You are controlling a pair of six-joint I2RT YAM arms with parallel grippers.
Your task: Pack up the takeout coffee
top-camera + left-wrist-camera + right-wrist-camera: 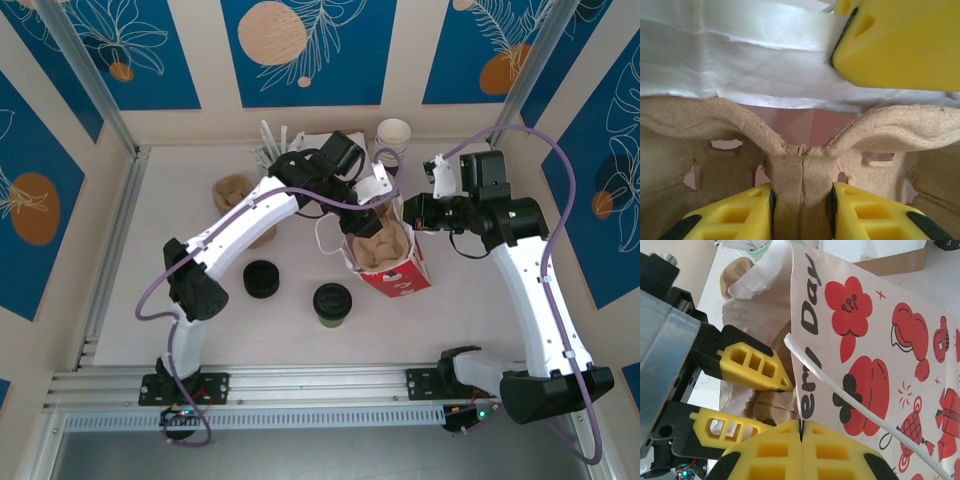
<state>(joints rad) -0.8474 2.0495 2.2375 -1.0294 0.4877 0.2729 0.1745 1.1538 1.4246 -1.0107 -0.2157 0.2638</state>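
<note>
The takeout coffee [332, 303], an olive-green cup with a black lid, stands on the table in front of the red-and-white bag [405, 275]. A brown pulp cup carrier [375, 248] sits in the bag's open mouth. My left gripper [379, 226] reaches into the bag and is shut on the carrier's central ridge [802, 165], one yellow finger [740, 215] on each side. My right gripper [801, 426] is shut on the bag's printed rim [805, 365] and holds that side up. The bag's white handle [840, 390] hangs across its face.
A squat black puck [262, 279] lies left of the coffee. A second pulp carrier [235, 195] rests at the back left. A stack of white cups [394, 135] and a box [320, 145] stand against the back wall. Walls close the table on three sides.
</note>
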